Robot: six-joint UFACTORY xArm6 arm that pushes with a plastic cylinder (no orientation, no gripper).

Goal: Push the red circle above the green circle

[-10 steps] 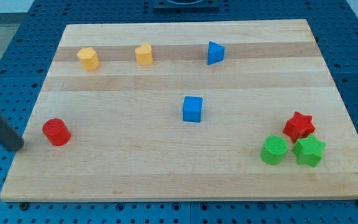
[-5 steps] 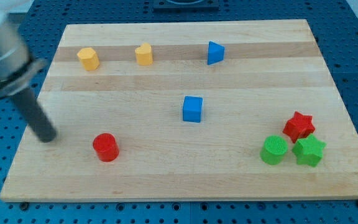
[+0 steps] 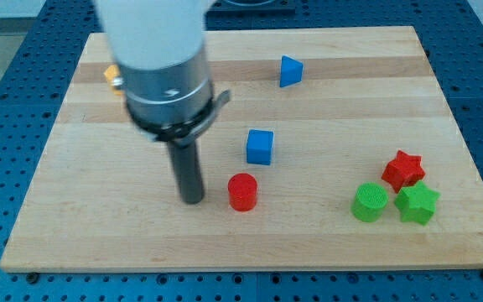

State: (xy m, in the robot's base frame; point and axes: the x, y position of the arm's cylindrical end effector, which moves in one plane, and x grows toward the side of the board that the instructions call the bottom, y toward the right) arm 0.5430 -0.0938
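Note:
The red circle (image 3: 242, 191) is a short red cylinder lying near the middle of the wooden board, just below the blue cube (image 3: 260, 146). The green circle (image 3: 369, 202) sits at the lower right, with a green star (image 3: 416, 204) touching its right side and a red star (image 3: 403, 169) just above them. My tip (image 3: 192, 199) is on the board a short way to the left of the red circle, with a small gap between them. The arm's body rises over the upper left of the board.
A blue triangular block (image 3: 289, 70) lies near the view's top. One yellow block (image 3: 110, 75) peeks out at the arm's left edge; the arm hides the other. The board (image 3: 443, 101) rests on a blue perforated table.
The red circle has slid right across the board, from the left edge to below the blue cube. My tip has followed it rightward, and the arm now covers the yellow blocks.

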